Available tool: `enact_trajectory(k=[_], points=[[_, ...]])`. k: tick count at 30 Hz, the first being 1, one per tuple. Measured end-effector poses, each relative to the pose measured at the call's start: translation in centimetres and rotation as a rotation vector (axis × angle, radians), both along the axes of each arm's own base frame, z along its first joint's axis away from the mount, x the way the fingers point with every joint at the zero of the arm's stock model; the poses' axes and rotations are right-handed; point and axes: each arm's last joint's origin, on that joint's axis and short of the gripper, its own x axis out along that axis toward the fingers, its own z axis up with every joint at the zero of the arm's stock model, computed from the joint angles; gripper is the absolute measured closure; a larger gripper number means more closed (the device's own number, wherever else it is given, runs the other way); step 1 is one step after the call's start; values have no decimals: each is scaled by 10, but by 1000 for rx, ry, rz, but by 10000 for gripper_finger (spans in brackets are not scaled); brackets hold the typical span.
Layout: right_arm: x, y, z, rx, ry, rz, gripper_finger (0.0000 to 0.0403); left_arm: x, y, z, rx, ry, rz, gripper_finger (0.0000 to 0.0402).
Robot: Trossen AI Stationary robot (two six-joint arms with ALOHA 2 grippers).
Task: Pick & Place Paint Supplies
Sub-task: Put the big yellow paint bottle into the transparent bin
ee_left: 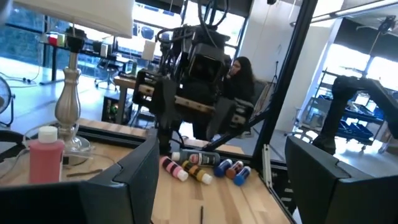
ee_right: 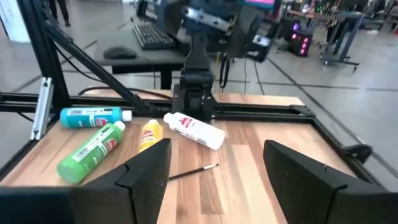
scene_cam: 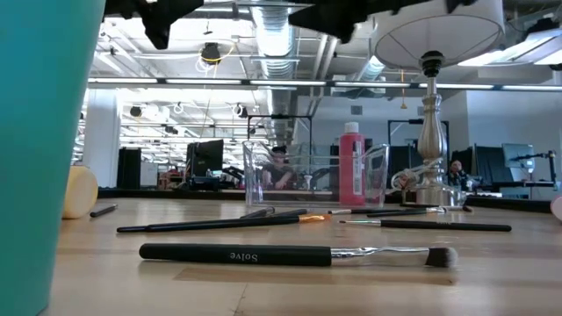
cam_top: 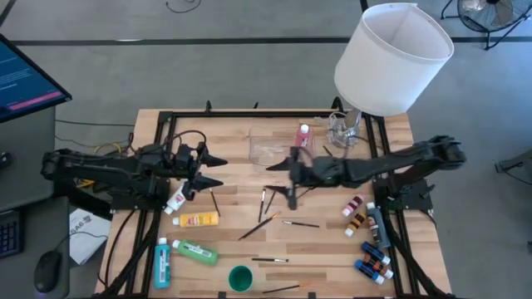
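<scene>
While both grippers hang above the table holding nothing, the supplies lie scattered around the clear plastic tray (cam_top: 270,145). Right gripper (cam_top: 281,165) hovers just beside the tray, fingers apart, nothing between them. Left gripper (cam_top: 214,169) is parked well away from the tray toward the left arm's side, jaws spread wide.

Pink bottle (cam_top: 302,135) stands upright at the tray's edge; whether it sits inside or just outside is hard to tell. White-bodied bottle (cam_top: 177,199), yellow bottle (cam_top: 199,219), green bottle (cam_top: 195,252) and blue bottle (cam_top: 161,262) lie on their sides, well apart from the tray on the left arm's side. Tiny bottles (cam_top: 371,241) cluster on the right arm's side. Thin brushes (cam_top: 283,218) are strewn near the tray, flat on the wood.

Handling guess: bottles are rigid plastic, light to moderate, smooth and round, so likely to roll; grip across the body mid-length, not the cap. Brushes are light, stiff and very low, so pinch mid-handle, clear of the bristles.
</scene>
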Motion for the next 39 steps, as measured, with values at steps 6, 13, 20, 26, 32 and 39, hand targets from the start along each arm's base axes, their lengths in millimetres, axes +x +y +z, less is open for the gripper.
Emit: enact_trajectory(k=[6, 13, 20, 26, 32, 39], points=[[54, 9, -22, 26, 96, 44, 154, -5, -3, 0, 1, 15, -27, 161], [107, 19, -46, 37, 210, 107, 154, -5, -3, 0, 1, 15, -28, 161], [146, 34, -63, 56, 217, 180, 154, -5, -3, 0, -2, 18, -29, 161], [172, 45, -86, 48, 244, 196, 154, -5, -6, -1, -21, 27, -46, 161], [193, 52, -103, 45, 253, 199, 154, -5, -10, -1, -20, 29, -74, 161], [215, 55, -123, 43, 268, 192, 154, -5, -13, -2, -19, 33, -89, 161]])
